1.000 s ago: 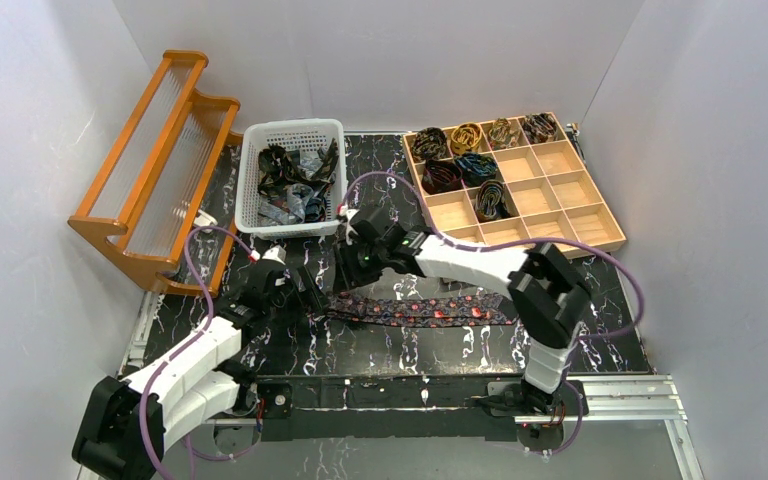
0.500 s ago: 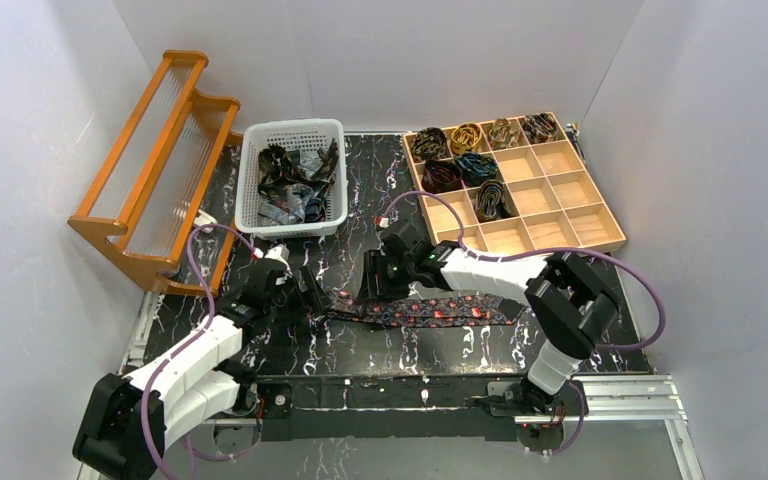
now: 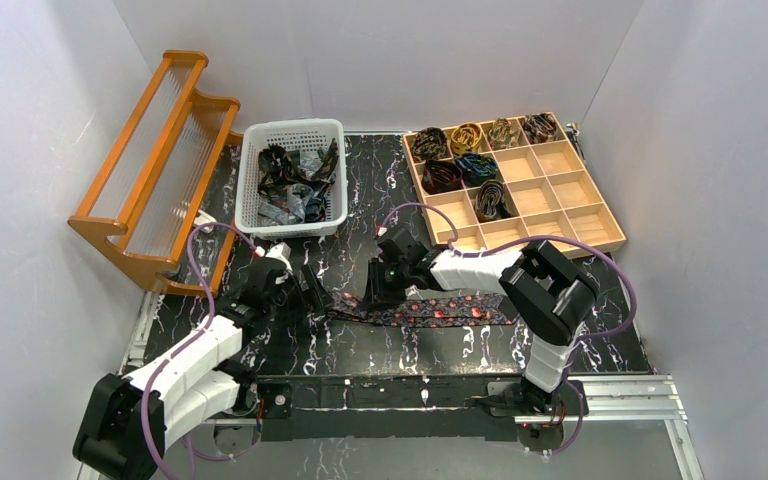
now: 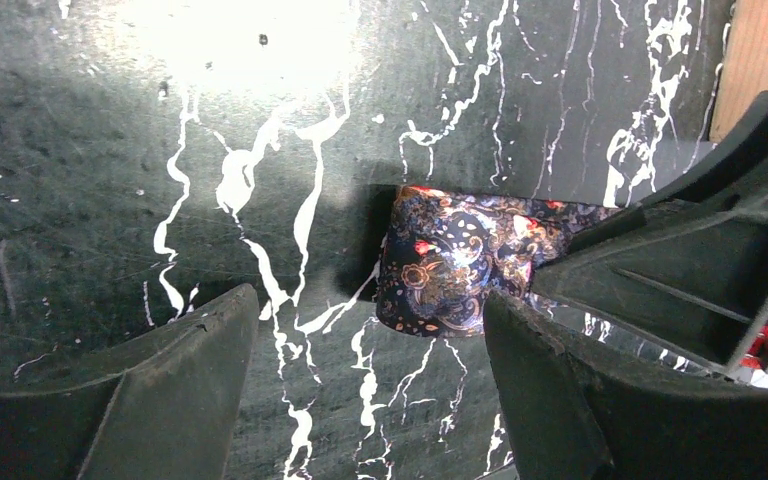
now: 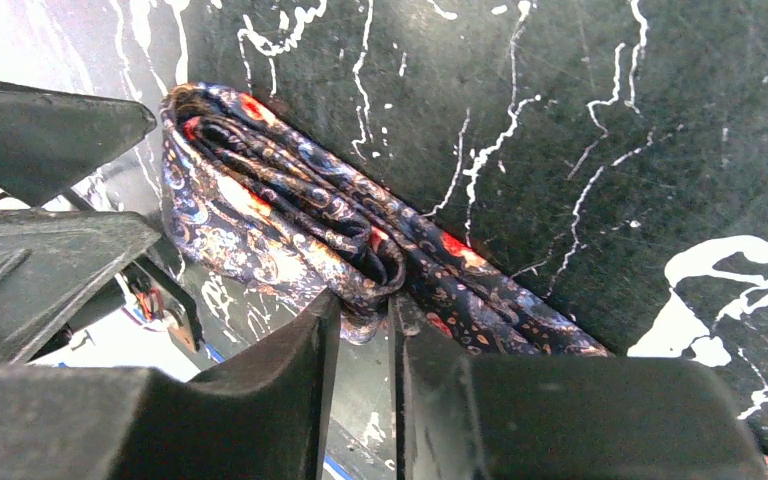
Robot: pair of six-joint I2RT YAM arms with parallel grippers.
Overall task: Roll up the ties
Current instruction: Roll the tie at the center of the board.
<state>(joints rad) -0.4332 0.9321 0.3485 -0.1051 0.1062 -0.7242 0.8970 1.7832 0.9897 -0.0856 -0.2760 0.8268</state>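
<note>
A dark tie with red-pink dots (image 3: 450, 310) lies stretched left to right across the black marbled table. Its left end is folded over into a small bundle (image 5: 280, 225), which also shows in the left wrist view as a patterned fold (image 4: 450, 265). My right gripper (image 3: 378, 295) is down on that bundle, and its jaws (image 5: 365, 305) are pinched on a fold of the fabric. My left gripper (image 3: 312, 290) stands open just left of the tie's end. Its fingers (image 4: 368, 300) are wide apart with bare table and part of the fold between them.
A white basket (image 3: 292, 127) at the back holds several loose ties. A wooden compartment tray (image 3: 615, 240) at the back right holds several rolled ties (image 3: 443, 176). A wooden rack (image 3: 155, 170) stands at the left, against the wall.
My right gripper swung from near the basket toward the front right, came down on the tie's folded left end and closed on it. The left arm stayed put.
</note>
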